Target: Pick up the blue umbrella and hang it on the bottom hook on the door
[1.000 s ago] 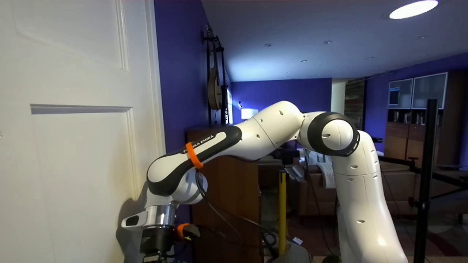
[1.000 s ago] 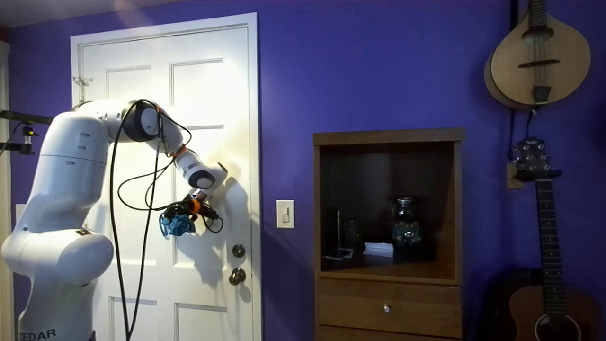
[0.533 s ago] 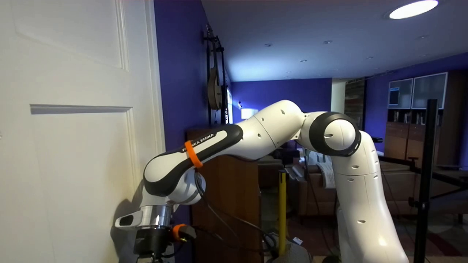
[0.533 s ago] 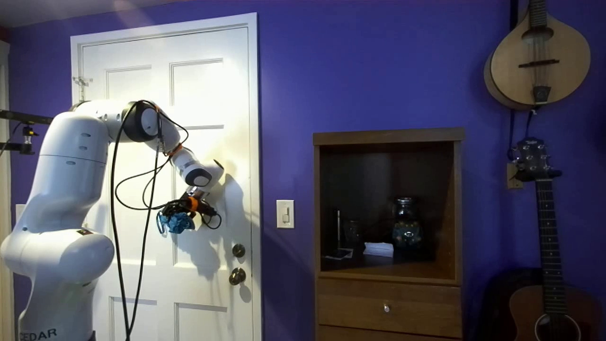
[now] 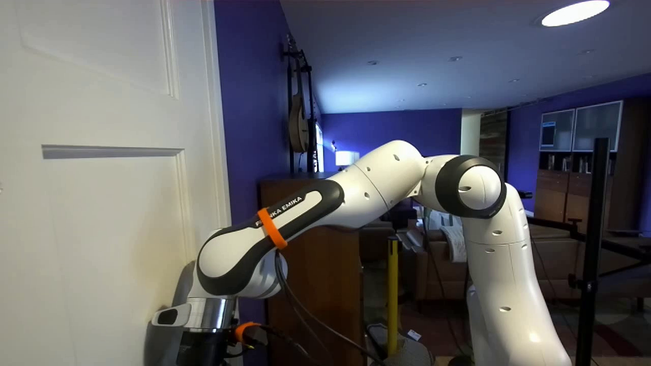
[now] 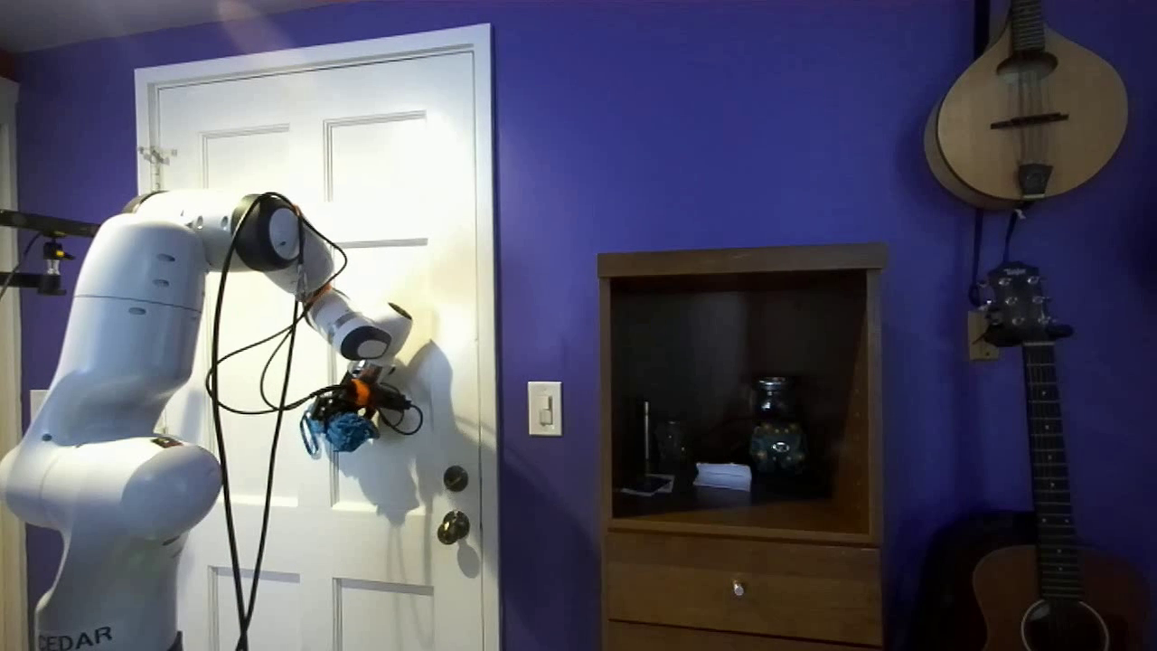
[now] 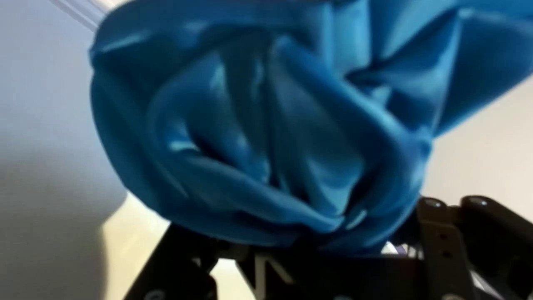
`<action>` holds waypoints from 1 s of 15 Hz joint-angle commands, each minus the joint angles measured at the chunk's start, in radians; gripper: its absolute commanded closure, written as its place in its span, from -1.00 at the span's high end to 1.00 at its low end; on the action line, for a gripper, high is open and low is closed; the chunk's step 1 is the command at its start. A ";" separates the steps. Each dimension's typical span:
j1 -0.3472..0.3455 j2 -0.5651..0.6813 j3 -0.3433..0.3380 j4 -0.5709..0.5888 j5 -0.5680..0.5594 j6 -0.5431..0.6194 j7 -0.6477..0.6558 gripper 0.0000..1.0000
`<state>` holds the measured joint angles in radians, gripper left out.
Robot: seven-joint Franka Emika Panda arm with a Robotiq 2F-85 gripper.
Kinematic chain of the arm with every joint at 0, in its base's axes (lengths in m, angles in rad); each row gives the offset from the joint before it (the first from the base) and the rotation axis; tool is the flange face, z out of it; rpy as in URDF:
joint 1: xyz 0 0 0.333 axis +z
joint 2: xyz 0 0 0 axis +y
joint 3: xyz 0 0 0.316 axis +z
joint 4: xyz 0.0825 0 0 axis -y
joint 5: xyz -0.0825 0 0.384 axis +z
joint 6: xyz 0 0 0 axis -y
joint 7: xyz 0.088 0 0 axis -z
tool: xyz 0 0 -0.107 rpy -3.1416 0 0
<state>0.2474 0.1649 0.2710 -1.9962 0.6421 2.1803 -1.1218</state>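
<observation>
The blue umbrella [image 6: 351,431] is a small crumpled bright blue bundle with a strap loop hanging at its left side in an exterior view. My gripper [image 6: 345,409] is shut on it and holds it in the air in front of the white door [image 6: 389,181]. In the wrist view the umbrella [image 7: 266,137] fills most of the picture and hides the fingertips [image 7: 310,239]. The door also shows in an exterior view [image 5: 112,244], where the gripper's lower part and the umbrella are below the frame. I cannot make out the bottom hook in any view.
A door knob [image 6: 453,527] and a lock [image 6: 456,478] are at the door's right edge. A small pale fitting [image 6: 156,157] is at its upper left. Black cables [image 6: 271,533] hang from the arm. A brown cabinet [image 6: 741,588] stands right; a yellow pole [image 5: 392,295] stands behind.
My wrist has moved a little left in both exterior views and has dropped lower beside the door in one of them. The umbrella has shifted slightly and stays in the gripper.
</observation>
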 commanded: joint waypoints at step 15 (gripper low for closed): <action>0.016 -0.121 0.028 -0.101 -0.085 0.374 0.246 -0.82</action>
<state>0.2544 0.0738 0.3011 -2.0888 0.6085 2.4754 -0.9850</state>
